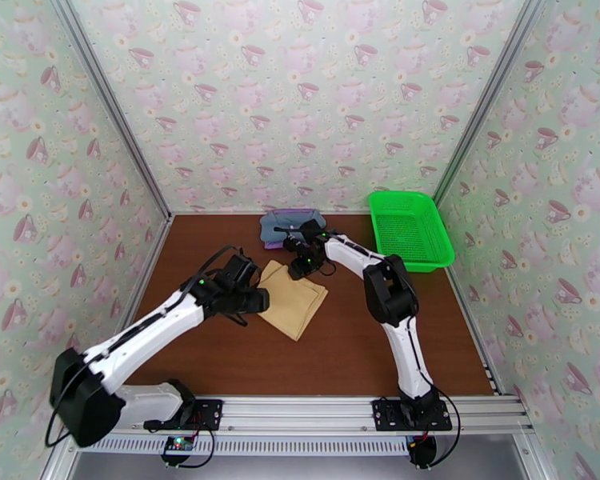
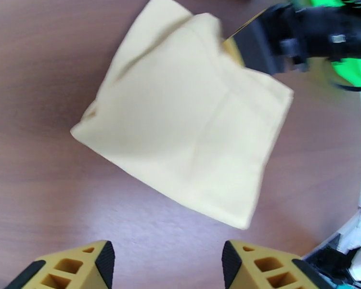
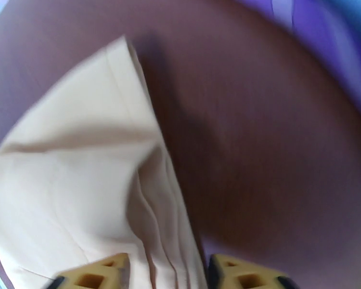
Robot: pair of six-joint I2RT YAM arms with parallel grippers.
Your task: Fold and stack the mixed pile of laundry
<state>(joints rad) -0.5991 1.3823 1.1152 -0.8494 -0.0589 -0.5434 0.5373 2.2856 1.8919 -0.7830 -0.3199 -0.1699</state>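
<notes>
Currently the tan-yellow folded cloth garment [image 1: 294, 299] lies flat mid-desk on the brown wooden desk [image 1: 364, 350], a rough square w/ one corner pointing near. The left hand [image 1: 256, 302] hovers at its left edge. In the left wrist view its yellow-and-black fingers [image 2: 102, 265] stand apart w/ nothing btwn them, so it's released. The right hand [image 1: 302, 264] sits at the cloth's far corner. In its own view the jaws are apart, w/ the cloth's pleated edge running under the gap and no pinch visible. That reads as released too, tho the view is blurred. The slate blue-grey folded garment [image 1: 288, 224] rests on the lilac purple garment [image 1: 273, 244] at the far side, just beyond the right hand. The bright green plastic mesh basket [image 1: 408, 230] sits far right.

Risks, as I judge them: the tan piece is not yet on the far stack.
- Its layers look loose & pleated along one edge, so a one-corner grab prob. peels off only the top layer & the fold opens.
- A one-hand lift lets it droop & unfold.
- Both hands are near each other at the cloth's far-left side, so the arms could clash.
- An off-centre set-down could shove the blue-grey piece off the purple one.

Writing: no brand, label or text is legible. The walls [image 1: 300, 90] carry a teacup pattern, no words.
</notes>
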